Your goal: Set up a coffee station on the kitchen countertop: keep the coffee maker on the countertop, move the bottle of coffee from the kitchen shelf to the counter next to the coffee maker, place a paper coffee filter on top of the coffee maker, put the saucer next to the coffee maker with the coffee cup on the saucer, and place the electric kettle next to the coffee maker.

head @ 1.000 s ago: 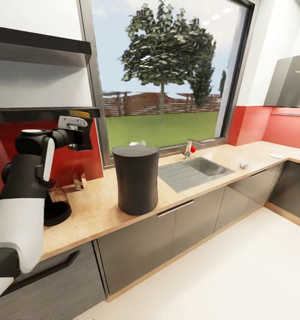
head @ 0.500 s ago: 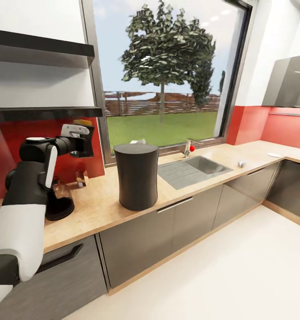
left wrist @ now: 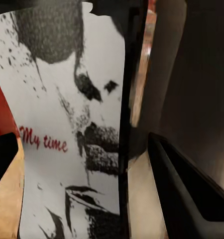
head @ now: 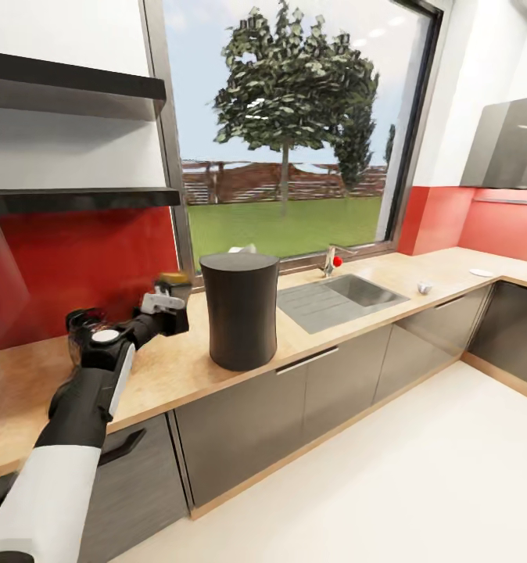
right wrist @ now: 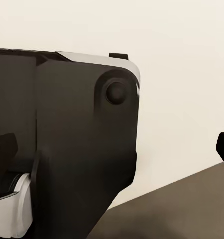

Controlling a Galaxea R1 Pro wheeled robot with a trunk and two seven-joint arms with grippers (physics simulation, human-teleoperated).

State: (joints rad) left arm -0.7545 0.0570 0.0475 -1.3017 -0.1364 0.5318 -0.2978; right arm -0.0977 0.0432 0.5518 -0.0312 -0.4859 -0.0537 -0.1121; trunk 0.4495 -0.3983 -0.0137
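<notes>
One arm at work: the left gripper (head: 168, 301) hung low over the countertop (head: 310, 328), just left of the coffee maker (head: 239, 310).
Left gripper state: pinched on the bottle of coffee (left wrist: 72, 124); in the left wrist view the white label lay pressed between the fingers (left wrist: 186, 189), and in the head view the yellow-orange cap (head: 170, 277) showed above the gripper.
Reason for the hold: the jar was probably kept clamped and upright so that it could be stood beside the machine.
Bottle position: above the worktop, near the coffee maker; whether its base touched the surface could not be told.
Right gripper: fingertips (right wrist: 2, 149) at the picture's edges with a dark robot housing between; spread or closed could not be told.
Elsewhere: a sink (head: 365, 291) lay to the right of the machine.
Change from earlier: half a second before, the left arm was raised just under the kitchen shelf (head: 76, 199); it had since dropped to counter level and shifted towards the coffee maker.
</notes>
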